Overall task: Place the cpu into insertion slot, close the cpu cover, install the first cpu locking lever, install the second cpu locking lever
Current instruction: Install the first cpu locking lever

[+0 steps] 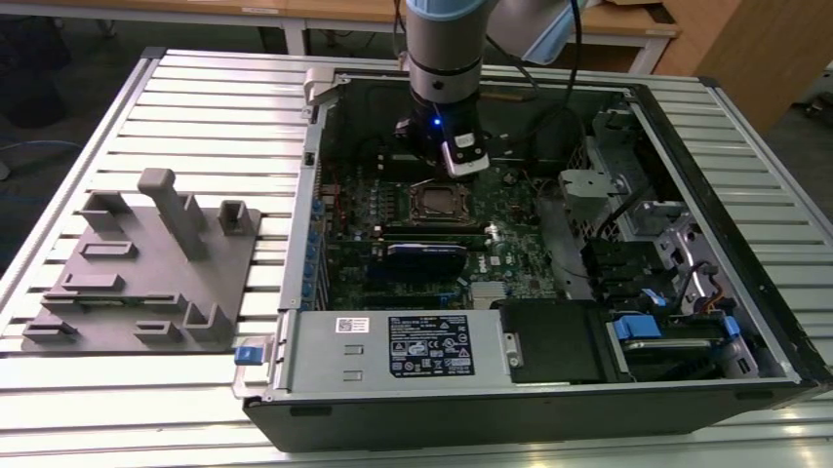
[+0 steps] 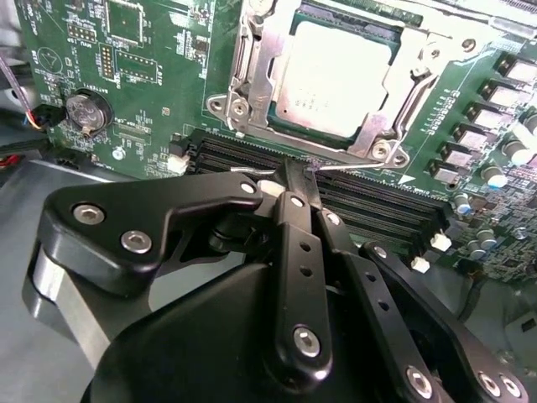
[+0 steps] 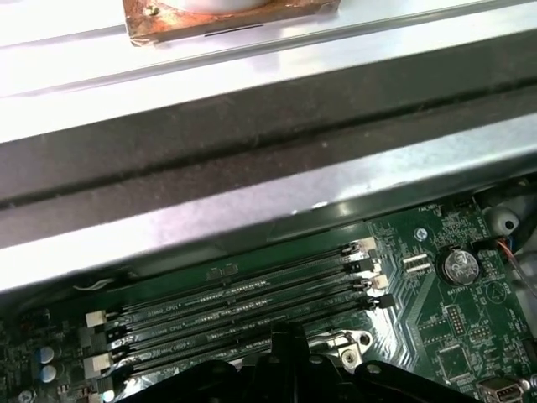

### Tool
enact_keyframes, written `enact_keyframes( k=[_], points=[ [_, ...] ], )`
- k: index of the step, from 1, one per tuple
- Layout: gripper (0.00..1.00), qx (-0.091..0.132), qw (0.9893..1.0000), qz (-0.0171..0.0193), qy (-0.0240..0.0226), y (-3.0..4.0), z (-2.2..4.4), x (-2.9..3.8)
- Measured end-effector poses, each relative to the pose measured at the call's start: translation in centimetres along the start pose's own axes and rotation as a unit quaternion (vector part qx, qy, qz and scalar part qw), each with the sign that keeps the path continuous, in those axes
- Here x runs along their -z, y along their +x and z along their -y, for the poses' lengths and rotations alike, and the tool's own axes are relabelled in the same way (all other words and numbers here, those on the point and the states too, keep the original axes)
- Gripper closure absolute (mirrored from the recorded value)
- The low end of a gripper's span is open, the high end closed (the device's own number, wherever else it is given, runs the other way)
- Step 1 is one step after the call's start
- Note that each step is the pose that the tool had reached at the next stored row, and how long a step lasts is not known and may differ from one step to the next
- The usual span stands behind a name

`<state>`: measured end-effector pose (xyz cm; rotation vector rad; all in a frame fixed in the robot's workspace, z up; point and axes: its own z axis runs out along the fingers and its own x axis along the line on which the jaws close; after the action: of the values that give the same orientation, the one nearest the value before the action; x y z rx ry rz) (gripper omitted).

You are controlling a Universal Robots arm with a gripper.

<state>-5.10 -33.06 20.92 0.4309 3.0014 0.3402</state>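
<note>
Gripper point(image 2: 299, 178) fingers are pressed together, tips over the memory slots point(image 2: 377, 206) beside a thin metal lever point(image 2: 361, 166); they don't pinch it. Cpu point(image 2: 331, 75) lies flat, metal top upward, in the insertion slot point(image 2: 361, 18), framed by the cpu cover point(image 2: 382, 134), far edge cut off.

Arm point(image 1: 443, 49) upright, wrist pointing down, claw point(image 2: 300, 180) fingers pressed together

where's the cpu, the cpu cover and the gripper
cpu point(image 2: 331, 75), second wrist view, middle of its metal top
cpu cover point(image 2: 256, 63), second wrist view, one side bar of the frame
gripper point(image 2: 300, 178), second wrist view, where the fingertips meet
</note>
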Motion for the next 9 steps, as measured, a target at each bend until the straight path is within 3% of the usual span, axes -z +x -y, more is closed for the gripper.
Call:
enact_keyframes(
  k=[4,9],
  points=[
    [0.90,-0.008,0.9999,0.0059,0.0044,0.04,-0.06,-0.16],
    [0.90,-0.013,0.9999,0.0087,0.0048,0.23,-0.27,-0.36]
  ],
)
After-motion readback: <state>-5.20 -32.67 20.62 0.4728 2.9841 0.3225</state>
